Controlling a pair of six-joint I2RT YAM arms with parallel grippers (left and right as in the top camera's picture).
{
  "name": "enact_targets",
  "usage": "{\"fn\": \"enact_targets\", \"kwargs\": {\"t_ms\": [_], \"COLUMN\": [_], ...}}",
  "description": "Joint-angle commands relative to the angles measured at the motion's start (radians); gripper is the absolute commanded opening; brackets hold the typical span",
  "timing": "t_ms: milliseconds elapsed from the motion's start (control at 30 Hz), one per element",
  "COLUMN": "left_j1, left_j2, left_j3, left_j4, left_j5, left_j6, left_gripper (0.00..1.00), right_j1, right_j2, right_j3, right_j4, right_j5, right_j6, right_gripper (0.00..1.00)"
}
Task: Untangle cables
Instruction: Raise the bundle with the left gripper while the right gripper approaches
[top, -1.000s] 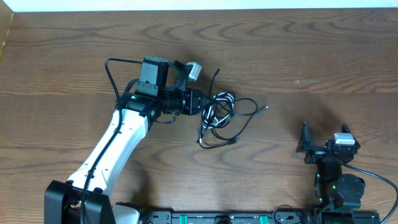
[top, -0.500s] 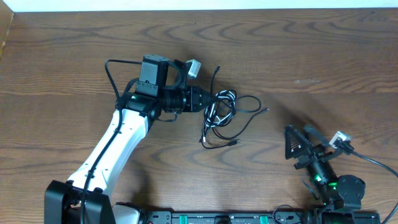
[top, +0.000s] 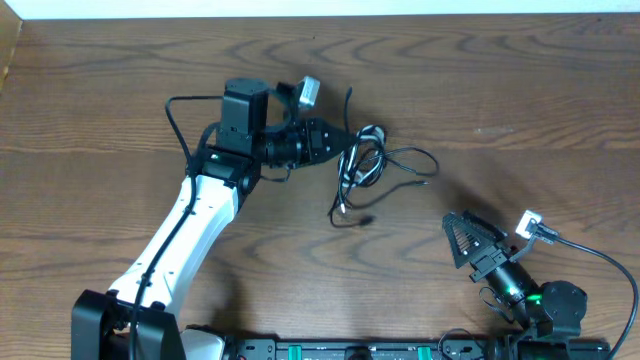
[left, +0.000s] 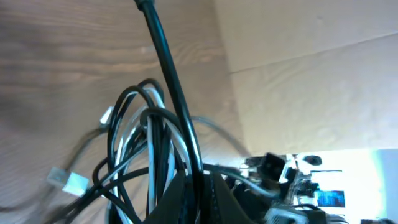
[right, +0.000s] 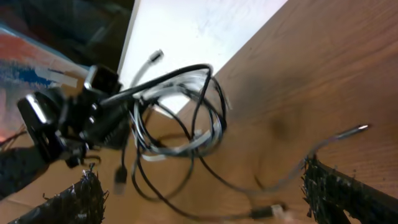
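Note:
The cables (top: 362, 165) are a tangle of thin black cords and one white cord at the table's middle; loose plug ends trail toward the front and right. My left gripper (top: 338, 143) is shut on the tangle's left side and holds it partly lifted. In the left wrist view the cables (left: 146, 134) loop out from between the closed fingers (left: 198, 186). My right gripper (top: 462, 238) is open and empty at the front right, pointing toward the tangle. In the right wrist view the cables (right: 180, 124) hang ahead of the open fingers (right: 202, 186), apart from them.
A thick black arm cord (top: 180, 120) loops beside the left arm. The wooden table (top: 500, 90) ends at a white edge at the back. A black rail (top: 350, 350) runs along the front edge. The right arm's own cord (top: 600, 260) trails at the far right.
My left gripper has moved right and back with the tangle, pulling it up off the table. My right gripper has swung left and tilted toward the cables.

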Motion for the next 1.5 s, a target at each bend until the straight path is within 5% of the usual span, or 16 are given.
{"fn": "enact_targets", "kwargs": {"t_ms": [0, 567, 867, 1300, 1467], "left_j1": [-0.002, -0.048, -0.092, -0.179, -0.182], "left_j2": [-0.016, -0.016, -0.016, -0.016, -0.016], "left_j3": [0.008, 0.008, 0.008, 0.008, 0.008], "left_j4": [0.067, 0.146, 0.149, 0.110, 0.092], "left_j5": [0.069, 0.072, 0.072, 0.072, 0.074], "left_j6": [-0.097, -0.140, 0.188, 0.417, 0.417], "left_gripper": [0.08, 0.08, 0.08, 0.08, 0.08], "right_j1": [0.008, 0.008, 0.008, 0.008, 0.014], "right_j2": [0.001, 0.399, 0.549, 0.597, 0.617], "right_j3": [0.000, 0.276, 0.287, 0.287, 0.287], "right_j4": [-0.005, -0.001, 0.109, 0.109, 0.109], "right_j5": [-0.031, -0.238, -0.349, -0.154, -0.060], "right_j6": [-0.032, 0.031, 0.133, 0.397, 0.442], "right_gripper": [0.98, 0.90, 0.79, 0.78, 0.65]}}
